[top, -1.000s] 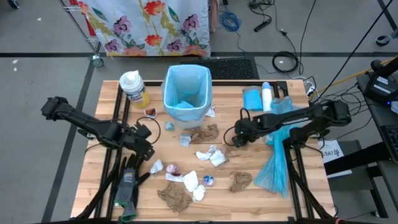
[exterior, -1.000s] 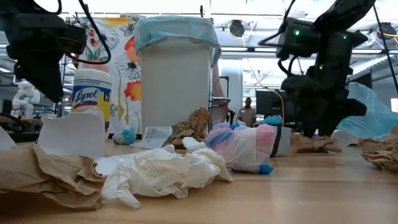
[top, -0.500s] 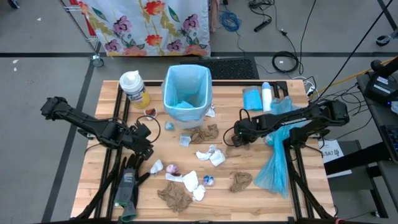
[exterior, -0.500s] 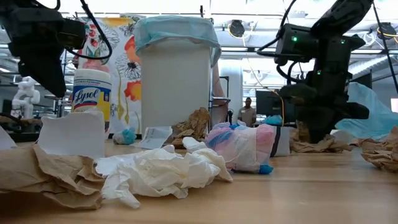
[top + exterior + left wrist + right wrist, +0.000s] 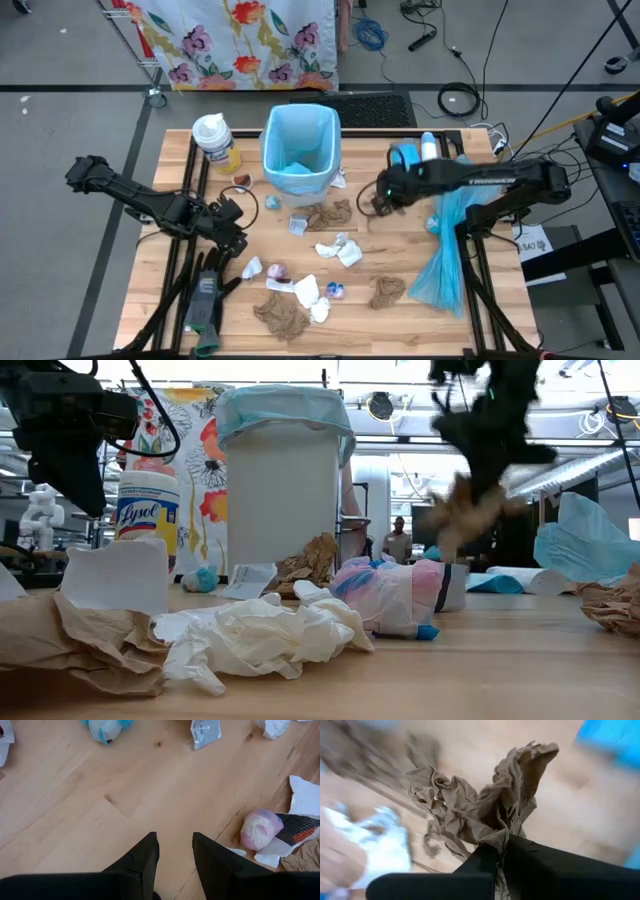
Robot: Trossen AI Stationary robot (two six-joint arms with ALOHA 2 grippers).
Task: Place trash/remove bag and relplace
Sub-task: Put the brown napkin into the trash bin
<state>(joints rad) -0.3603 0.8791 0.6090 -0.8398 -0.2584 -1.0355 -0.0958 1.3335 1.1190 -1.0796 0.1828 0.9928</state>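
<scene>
The bin [image 5: 300, 150], lined with a light blue bag, stands at the table's far middle. Trash lies in front of it: brown paper towels [image 5: 330, 213] [image 5: 387, 290] [image 5: 282, 315] and white tissue wads [image 5: 340, 248]. To the bin's right, above the table, my right gripper [image 5: 380, 195] is shut on a crumpled brown paper towel [image 5: 480, 805], which also shows lifted in the low view [image 5: 465, 510]. At the left, my left gripper [image 5: 175, 850] hovers open over bare wood, with nothing between its fingers. My right gripper pinches a bunched fold of the brown paper towel [image 5: 497, 840] between its two fingers. The fingers come from above, slanting steeply down. The towel is lifted clear of the table and its crumpled bulk spreads beyond the fingertips.
A wipes canister [image 5: 215, 140] stands left of the bin. Black-and-grey gloves [image 5: 205, 300] lie at the near left. A loose blue bag [image 5: 445, 260] drapes over the right side, with a blue roll [image 5: 405, 158] and a white bottle [image 5: 428, 155] behind it.
My right gripper has shut on the brown paper towel right of the bin. It has then risen quickly, drifting a little toward the far edge. The towel has come off the table and now hangs clear.
</scene>
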